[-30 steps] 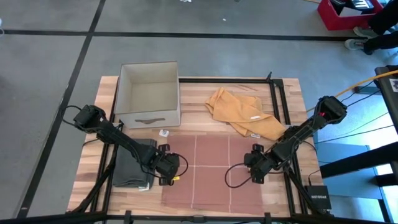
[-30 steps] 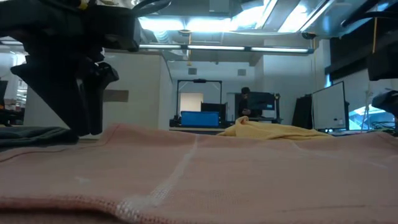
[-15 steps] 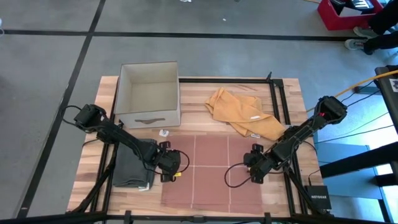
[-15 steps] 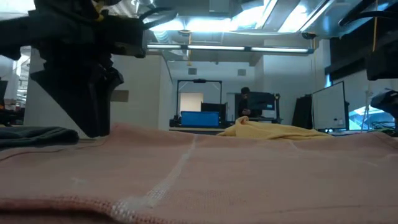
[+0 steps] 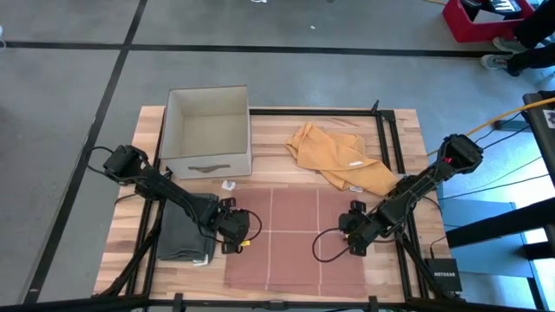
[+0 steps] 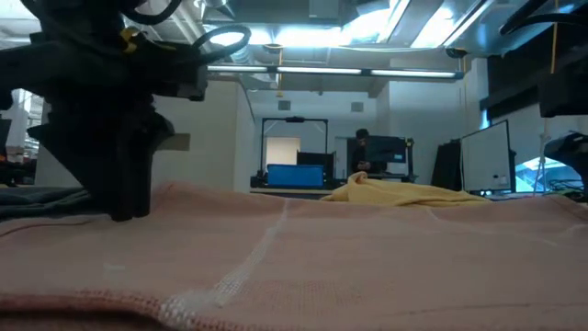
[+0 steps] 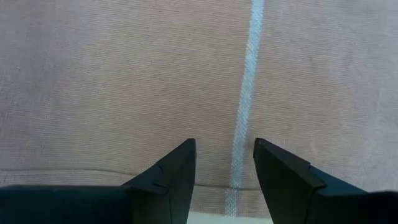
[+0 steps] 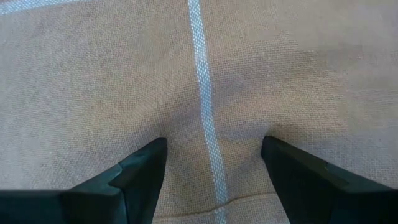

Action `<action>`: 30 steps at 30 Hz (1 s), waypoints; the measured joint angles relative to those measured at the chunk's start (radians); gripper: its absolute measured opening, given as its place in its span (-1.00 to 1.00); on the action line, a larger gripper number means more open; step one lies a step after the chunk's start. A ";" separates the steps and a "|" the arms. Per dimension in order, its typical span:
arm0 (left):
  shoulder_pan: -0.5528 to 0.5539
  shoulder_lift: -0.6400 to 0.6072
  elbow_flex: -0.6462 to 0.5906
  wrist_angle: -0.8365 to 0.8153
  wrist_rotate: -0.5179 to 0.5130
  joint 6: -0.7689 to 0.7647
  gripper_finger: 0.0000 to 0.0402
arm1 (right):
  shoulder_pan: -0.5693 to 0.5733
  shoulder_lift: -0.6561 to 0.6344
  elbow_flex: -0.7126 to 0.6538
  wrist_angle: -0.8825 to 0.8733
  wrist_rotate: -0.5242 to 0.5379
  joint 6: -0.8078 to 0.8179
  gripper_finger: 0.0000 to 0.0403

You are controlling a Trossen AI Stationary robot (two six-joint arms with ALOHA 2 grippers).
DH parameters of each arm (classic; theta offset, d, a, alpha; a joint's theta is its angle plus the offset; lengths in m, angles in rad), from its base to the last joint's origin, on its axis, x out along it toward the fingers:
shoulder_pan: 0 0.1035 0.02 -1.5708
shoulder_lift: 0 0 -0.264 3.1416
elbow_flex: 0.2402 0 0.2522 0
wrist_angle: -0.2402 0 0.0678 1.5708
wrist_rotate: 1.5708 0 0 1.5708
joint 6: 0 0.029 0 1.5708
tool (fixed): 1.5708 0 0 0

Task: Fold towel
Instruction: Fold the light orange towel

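A pinkish-brown towel (image 5: 295,243) with pale stripes lies spread flat on the table's near middle. My left gripper (image 5: 236,232) stands open over the towel's left edge, pointing steeply down. In the left wrist view, its fingers (image 7: 222,149) straddle a pale stripe (image 7: 245,112) just inside the hem. My right gripper (image 5: 350,236) stands open at the towel's right edge, also pointing steeply down. Its fingers (image 8: 214,144) straddle a pale stripe (image 8: 202,74). In the low view the left gripper (image 6: 119,184) shows as a dark block at the towel's (image 6: 322,248) edge. My left gripper's open fingertips (image 7: 186,149) hang right at the towel's left edge, just inside the hem (image 7: 93,169); whether they touch the cloth I cannot tell. My right gripper's open fingertips (image 8: 158,146) stand on the flat towel near its right hem (image 8: 249,198), coming steeply from above. The cloth (image 8: 211,155) dimples faintly beside them and nothing is pinched.
A cardboard box (image 5: 208,130) stands at the far left and a crumpled orange cloth (image 5: 340,158) lies at the far right. A folded grey cloth (image 5: 184,232) lies left of the towel. Black frame rails (image 5: 386,130) run along the table. A person (image 6: 363,152) stands far behind.
My left gripper has sunk a little toward the towel's left edge, with the gap between its fingers unchanged. The towel lies as it did.
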 joint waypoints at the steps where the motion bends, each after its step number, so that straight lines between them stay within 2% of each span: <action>1: 0.000 0.000 0.000 0.001 0.001 0.001 -0.23 | 0.000 0.000 0.000 0.001 0.001 -0.001 0.34; 6: 0.008 -0.006 0.017 -0.042 0.057 0.001 -0.23 | 0.000 -0.007 0.018 -0.028 -0.003 -0.002 0.34; 11: -0.010 -0.029 0.126 -0.158 0.104 -0.058 -0.23 | 0.009 -0.063 0.150 -0.171 -0.052 0.017 0.34; 13: -0.049 -0.034 0.163 -0.118 0.112 -0.082 -0.23 | 0.040 -0.079 0.194 -0.180 -0.059 0.050 0.34; 16: -0.138 -0.028 0.186 -0.013 0.123 -0.117 -0.23 | 0.114 -0.073 0.241 -0.096 -0.049 0.101 0.34; 19: -0.228 0.007 0.187 0.078 0.124 -0.155 -0.23 | 0.199 -0.029 0.253 -0.010 -0.007 0.165 0.34; 23: -0.304 0.075 0.204 0.096 0.122 -0.235 -0.23 | 0.267 0.077 0.308 0.058 0.025 0.229 0.34; 27: -0.336 0.136 0.313 0.007 0.120 -0.260 -0.23 | 0.283 0.199 0.456 -0.044 0.032 0.206 0.34; 30: -0.346 0.170 0.427 -0.110 0.079 -0.255 -0.23 | 0.283 0.268 0.591 -0.184 0.053 0.172 0.34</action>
